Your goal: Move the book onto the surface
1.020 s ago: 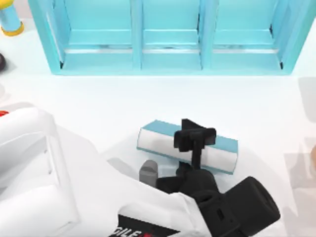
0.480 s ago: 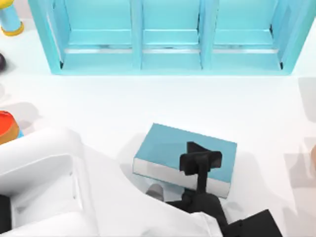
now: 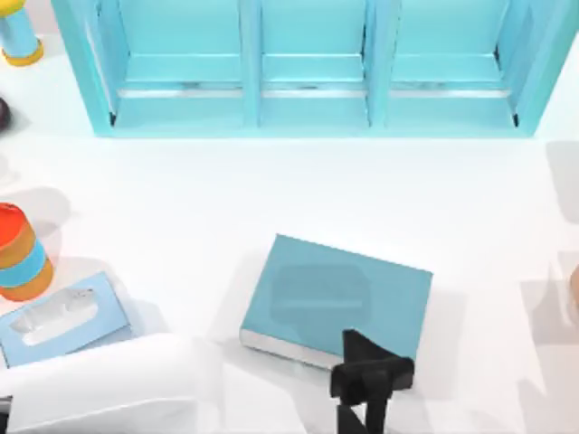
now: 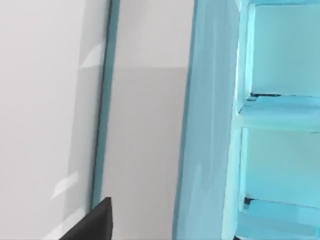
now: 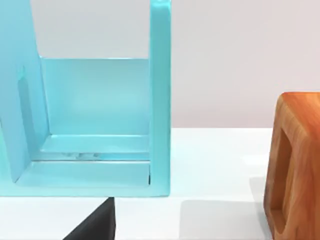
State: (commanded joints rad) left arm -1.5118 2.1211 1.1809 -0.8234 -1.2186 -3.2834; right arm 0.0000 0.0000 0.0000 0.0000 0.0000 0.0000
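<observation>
The teal-blue book (image 3: 336, 296) lies flat on the white surface (image 3: 271, 181), slightly right of the table's middle, with its white page edges facing the front. My left gripper (image 3: 371, 378) hovers over the book's front right corner, open and holding nothing. Its white arm (image 3: 109, 389) crosses the lower left of the top view. In the right wrist view a dark part of my right gripper (image 5: 95, 222) shows, facing the shelf from the table's right side.
A light blue compartmented shelf (image 3: 308, 68) spans the back of the table. A pale blue tissue box (image 3: 59, 316) and an orange-and-blue striped cylinder (image 3: 20, 253) stand at the left. A wooden block (image 5: 295, 165) sits at the right edge.
The book went from standing on its edge in my left gripper to lying flat and free. The left gripper and arm have drawn back toward the front, uncovering the tissue box and cylinder.
</observation>
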